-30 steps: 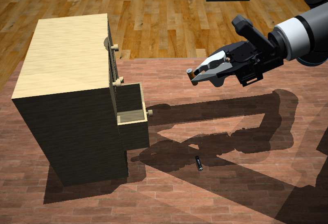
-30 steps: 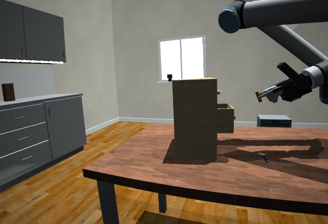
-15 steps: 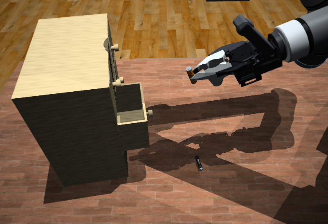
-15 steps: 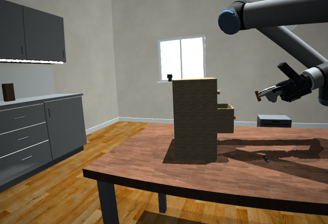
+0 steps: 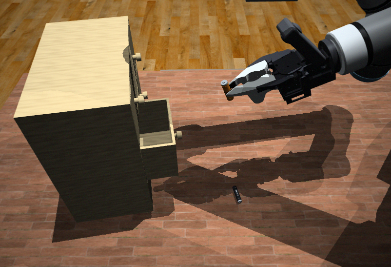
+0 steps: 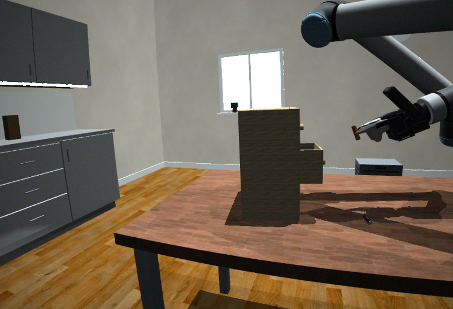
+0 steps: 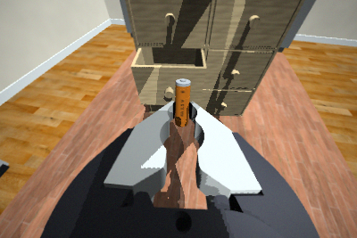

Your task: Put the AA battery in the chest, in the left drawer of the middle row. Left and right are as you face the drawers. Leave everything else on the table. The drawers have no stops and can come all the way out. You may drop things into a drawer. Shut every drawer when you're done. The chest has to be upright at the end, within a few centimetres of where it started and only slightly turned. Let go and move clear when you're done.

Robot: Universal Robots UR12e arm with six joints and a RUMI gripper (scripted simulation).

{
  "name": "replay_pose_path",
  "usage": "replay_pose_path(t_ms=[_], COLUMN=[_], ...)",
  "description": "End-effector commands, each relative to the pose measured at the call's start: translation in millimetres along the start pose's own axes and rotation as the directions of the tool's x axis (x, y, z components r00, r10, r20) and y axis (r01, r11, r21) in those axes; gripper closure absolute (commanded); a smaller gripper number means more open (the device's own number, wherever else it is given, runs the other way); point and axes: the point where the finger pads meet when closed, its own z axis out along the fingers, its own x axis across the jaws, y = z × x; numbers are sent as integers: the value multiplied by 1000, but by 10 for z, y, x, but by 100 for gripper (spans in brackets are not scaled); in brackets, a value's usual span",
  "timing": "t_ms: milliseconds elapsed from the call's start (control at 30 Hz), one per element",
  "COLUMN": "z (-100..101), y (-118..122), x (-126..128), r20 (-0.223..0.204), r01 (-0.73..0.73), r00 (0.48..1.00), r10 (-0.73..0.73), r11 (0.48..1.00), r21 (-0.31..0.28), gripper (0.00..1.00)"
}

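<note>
The AA battery [image 5: 226,90] [image 6: 355,132] [image 7: 182,102], orange with a silver end, is held near upright between the fingertips. My gripper [image 5: 230,90] [image 6: 357,133] [image 7: 182,102] is shut on it, high above the table and out in front of the chest, above the open drawer's height. The wooden chest [image 5: 82,64] [image 6: 270,166] [image 7: 263,4] stands upright. Its left drawer of the middle row [image 5: 159,161] [image 6: 310,166] [image 7: 152,79] is pulled partly out, open at the top. The other drawers look shut. The part of the open drawer's inside that shows holds nothing.
A thin black battery [image 5: 236,194] [image 6: 367,219] lies on the table [image 5: 202,241] [image 6: 256,239] in front of the chest, toward the top camera. Round knobs stick out from the chest's front, including the open drawer's knob [image 5: 178,134] [image 6: 323,161] [image 7: 169,93].
</note>
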Motion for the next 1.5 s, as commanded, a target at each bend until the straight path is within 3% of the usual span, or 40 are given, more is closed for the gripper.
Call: replay_pose_path(t_ms=[0, 667, 1467], z=[58, 253, 717], y=[-32, -104, -277], x=[5, 3, 0], r20=[2, 2, 2], r01=[5, 5, 5], r00=[1000, 1000, 1000], r10=[-5, -5, -5], r11=[1000, 1000, 1000], r21=[5, 5, 5], gripper=[95, 95, 95])
